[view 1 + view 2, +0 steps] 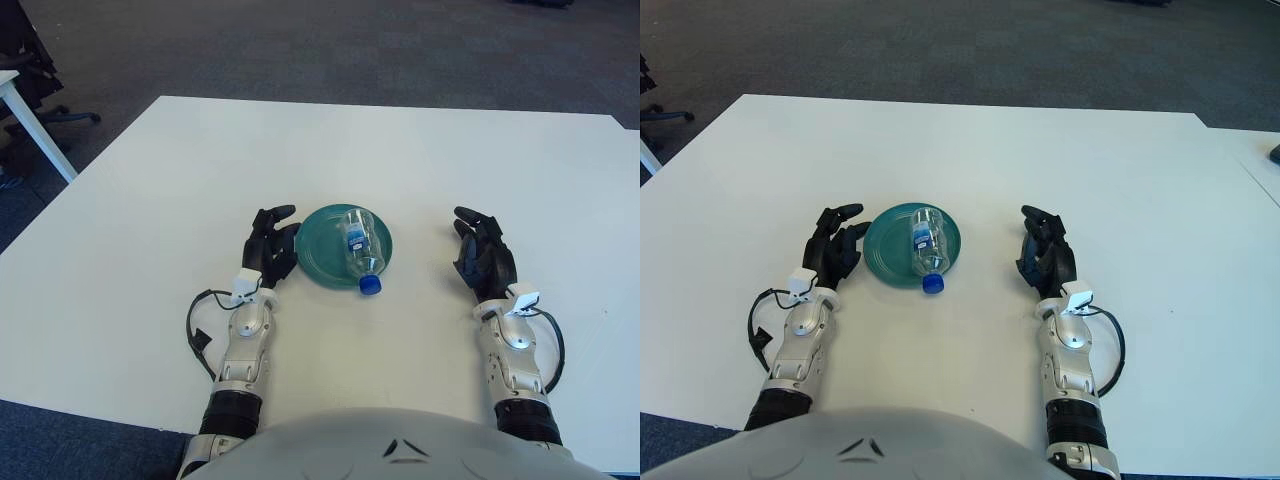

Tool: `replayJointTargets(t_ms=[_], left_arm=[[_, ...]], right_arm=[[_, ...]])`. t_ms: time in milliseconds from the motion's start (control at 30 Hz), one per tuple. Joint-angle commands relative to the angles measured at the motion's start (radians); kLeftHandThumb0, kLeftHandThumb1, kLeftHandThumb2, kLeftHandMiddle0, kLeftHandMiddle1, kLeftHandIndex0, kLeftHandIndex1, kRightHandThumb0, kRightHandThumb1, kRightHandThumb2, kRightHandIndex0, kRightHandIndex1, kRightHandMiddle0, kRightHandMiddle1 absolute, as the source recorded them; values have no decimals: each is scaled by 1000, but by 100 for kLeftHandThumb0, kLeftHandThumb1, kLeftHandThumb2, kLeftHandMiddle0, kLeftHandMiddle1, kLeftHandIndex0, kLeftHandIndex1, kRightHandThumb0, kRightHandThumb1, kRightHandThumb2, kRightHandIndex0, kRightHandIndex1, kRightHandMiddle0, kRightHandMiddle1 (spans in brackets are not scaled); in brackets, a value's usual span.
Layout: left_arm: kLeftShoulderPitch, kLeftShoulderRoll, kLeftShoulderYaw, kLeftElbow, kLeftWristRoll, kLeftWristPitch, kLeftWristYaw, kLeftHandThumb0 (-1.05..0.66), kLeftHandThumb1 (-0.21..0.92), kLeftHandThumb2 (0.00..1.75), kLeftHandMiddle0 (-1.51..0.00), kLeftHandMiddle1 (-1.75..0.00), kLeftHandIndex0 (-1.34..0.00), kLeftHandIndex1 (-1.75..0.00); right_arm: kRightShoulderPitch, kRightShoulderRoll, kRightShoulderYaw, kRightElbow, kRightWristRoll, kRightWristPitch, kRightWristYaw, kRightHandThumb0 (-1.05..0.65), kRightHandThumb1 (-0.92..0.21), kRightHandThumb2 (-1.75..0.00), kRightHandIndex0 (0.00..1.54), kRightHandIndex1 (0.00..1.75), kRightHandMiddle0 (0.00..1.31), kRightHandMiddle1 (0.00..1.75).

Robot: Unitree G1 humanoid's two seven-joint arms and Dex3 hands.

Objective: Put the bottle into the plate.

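Item 1: left hand (272, 246), black three-finger unit on a silver forearm, positioned just beside the left rim of the plate. Fingers released and loosely spread, grasping nothing; whether the fingertips touch the rim cannot be told.

Item 2: plate (318, 251), round, teal green, set on the white table (180, 180) between the two hands, well back from the front edge.

Item 3: bottle (359, 243), clear plastic with a blue-and-white label, lying on its side inside the plate. Its base points toward the far rim; its blue cap (370, 285) overhangs the near rim toward the robot.

Item 4: right hand (483, 255), same build, placed well apart from the plate on its right side, over bare table. Fingers released, slightly curved, holding nothing.

Item 5: black cable loops, one alongside each forearm.

Item 6: dark carpet beyond the table.
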Motion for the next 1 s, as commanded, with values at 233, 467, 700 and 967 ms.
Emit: replayJointTargets(t_ms=[233,467,700,967], left_arm=[[19,-12,4,40,-7,27,-2,-59,90,62,-58,-82,-39,-113],[17,-10,5,44,-13,25,-10,-58,89,63,-59,-82,-39,-113],[16,-12,8,45,-20,24,-15,-57,87,64,-59,-83,-39,-113],[14,-12,10,46,-34,25,-24,-57,86,66,-59,-84,-39,-113]], right_arm=[[18,-2,-5,22,1,34,0,-69,-92,-74,28,55,0,88],[17,-2,-4,22,1,34,1,-68,-92,-74,28,55,0,89],[16,-1,-4,19,1,40,0,-68,-92,-73,28,55,0,89],[14,-1,-3,18,-3,48,-5,-69,-92,-74,29,55,0,88]])
